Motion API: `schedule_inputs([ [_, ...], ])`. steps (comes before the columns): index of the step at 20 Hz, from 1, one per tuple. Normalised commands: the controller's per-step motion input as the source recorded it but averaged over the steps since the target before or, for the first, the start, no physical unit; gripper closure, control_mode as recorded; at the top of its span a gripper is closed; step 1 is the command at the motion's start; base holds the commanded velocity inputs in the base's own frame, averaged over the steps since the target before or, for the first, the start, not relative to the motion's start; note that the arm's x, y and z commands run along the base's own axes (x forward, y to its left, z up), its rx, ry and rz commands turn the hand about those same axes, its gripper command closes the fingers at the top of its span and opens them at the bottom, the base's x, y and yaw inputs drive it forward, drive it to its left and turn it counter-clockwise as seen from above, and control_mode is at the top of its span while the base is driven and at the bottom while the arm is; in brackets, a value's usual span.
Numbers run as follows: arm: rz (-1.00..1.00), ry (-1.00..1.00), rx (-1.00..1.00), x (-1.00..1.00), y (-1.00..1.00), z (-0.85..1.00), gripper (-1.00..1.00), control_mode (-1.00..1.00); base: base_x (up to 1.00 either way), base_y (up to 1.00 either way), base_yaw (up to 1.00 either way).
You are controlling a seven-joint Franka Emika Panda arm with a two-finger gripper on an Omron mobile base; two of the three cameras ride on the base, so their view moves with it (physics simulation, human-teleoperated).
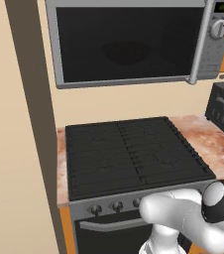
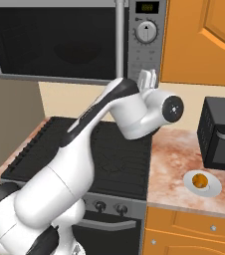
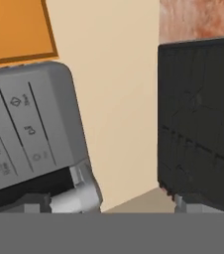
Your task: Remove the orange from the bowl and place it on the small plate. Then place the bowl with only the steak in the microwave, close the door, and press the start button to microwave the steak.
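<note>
Microwave (image 2: 74, 42) door (image 1: 126, 44) closed, bowl dim behind glass. Orange (image 2: 200, 180) on small plate (image 2: 211, 188), counter right of stove. Gripper (image 2: 148, 77) raised by panel, fingers apart, holding nothing.

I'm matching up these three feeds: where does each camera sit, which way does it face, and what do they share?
Left base view: behind the arm's left, facing the closed microwave above the stove; arm lower right.
Right base view: behind the arm's right, same microwave and stove, orange on the small plate; arm from lower left.
Hand view: on the hand, rolled, at the microwave's button panel and door handle.
Shared: microwave, stove.
</note>
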Motion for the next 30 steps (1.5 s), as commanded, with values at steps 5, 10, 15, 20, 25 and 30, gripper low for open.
schedule_inputs([
  [5, 0.0, 0.08, 0.01, 0.23, -0.14, 0.03, -1.0, -1.0, 0.0, 0.0, 0.0],
  [10, 0.0, 0.03, 0.02, 0.14, -0.27, 0.13, -1.0, -1.0, 0.0, 0.0, 0.0],
  [15, 0.0, 0.0, 0.03, 0.03, -0.29, 0.02, -1.0, -1.0, 0.0, 0.0, 0.0],
  [20, 0.0, 0.0, 0.01, 0.14, -0.01, 0.0, -1.0, -1.0, 0.0, 0.0, 0.0],
  [25, 0.0, 0.01, 0.0, 0.27, 0.11, 0.0, -1.0, -1.0, 0.0, 0.0, 0.0],
  [30, 0.0, 0.02, 0.0, 0.25, 0.02, -0.03, -1.0, -1.0, 0.0, 0.0, 0.0],
])
